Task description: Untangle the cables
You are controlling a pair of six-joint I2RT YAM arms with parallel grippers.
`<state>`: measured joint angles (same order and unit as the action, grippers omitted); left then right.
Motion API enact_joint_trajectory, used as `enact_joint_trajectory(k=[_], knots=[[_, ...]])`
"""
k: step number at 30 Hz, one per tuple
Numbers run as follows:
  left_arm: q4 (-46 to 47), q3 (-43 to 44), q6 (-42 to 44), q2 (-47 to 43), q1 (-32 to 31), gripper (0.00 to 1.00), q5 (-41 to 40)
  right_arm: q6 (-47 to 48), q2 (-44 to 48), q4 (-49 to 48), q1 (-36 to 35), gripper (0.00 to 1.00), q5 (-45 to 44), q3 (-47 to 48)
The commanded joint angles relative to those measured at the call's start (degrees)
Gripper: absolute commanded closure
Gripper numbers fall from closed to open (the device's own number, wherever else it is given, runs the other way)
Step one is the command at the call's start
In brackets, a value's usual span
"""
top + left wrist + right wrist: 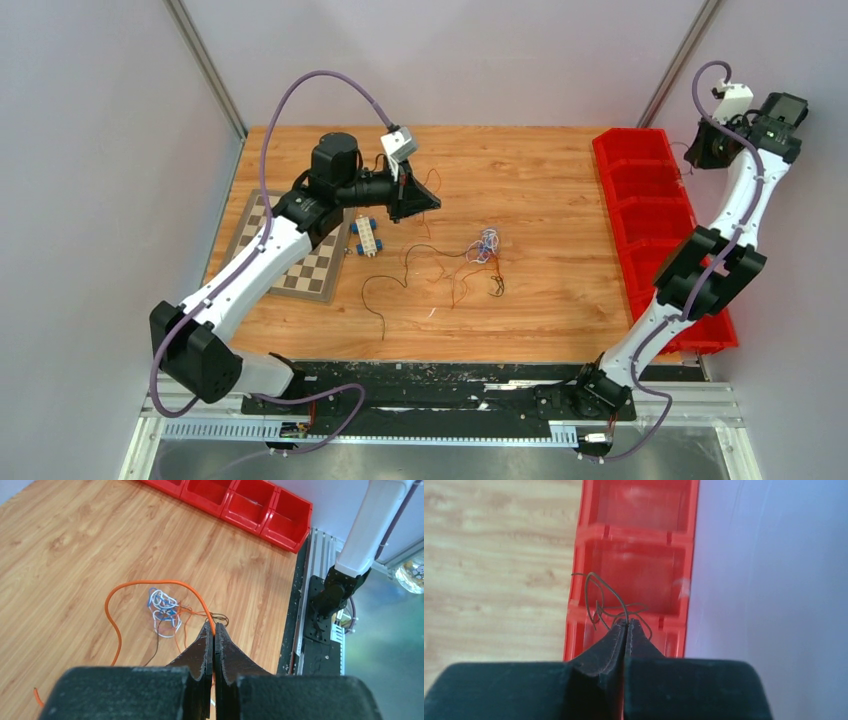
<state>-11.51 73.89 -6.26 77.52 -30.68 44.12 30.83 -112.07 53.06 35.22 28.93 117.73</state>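
The cables lie mid-table as a small white and bluish knot (485, 243) (162, 607), with thin dark and orange strands (385, 290) trailing toward the near edge. My left gripper (215, 628) (435, 203) hovers left of the knot and is shut on an orange-red wire (150, 583). That wire arcs up from the tips and drops back to the wood. My right gripper (626, 624) is raised over the red bins at the far right. It is shut on a thin dark brown wire (594, 587), which loops loosely above a bin compartment.
A row of red bins (650, 215) (636, 575) runs along the table's right edge. A chessboard (300, 262) lies at the left, partly under the left arm. A small white and blue connector block (366, 238) sits beside it. Black rails (310, 625) border the near edge.
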Motion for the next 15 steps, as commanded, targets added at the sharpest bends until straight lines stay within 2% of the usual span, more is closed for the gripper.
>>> enact_joint_trajectory(k=[1,4,9,15], knots=[[-0.40,2.60,0.80,1.36,0.05,1.00,1.05,-6.82,-5.60,-10.88,-3.62,1.00,-0.39,9.29],[-0.71,2.94,0.94,2.51,0.07,1.00,1.35,-8.89,-9.82,-15.80,-5.59,0.99,-1.73,13.37],[-0.20,3.07,-0.86,4.60,0.35,1.00,2.35,-8.73,-14.52,-25.84,-8.71,0.98,-5.78,14.35],[1.67,4.11,-3.42,7.70,1.17,1.00,3.15,-5.88,-21.47,-30.70,-10.32,0.98,-10.32,17.56]])
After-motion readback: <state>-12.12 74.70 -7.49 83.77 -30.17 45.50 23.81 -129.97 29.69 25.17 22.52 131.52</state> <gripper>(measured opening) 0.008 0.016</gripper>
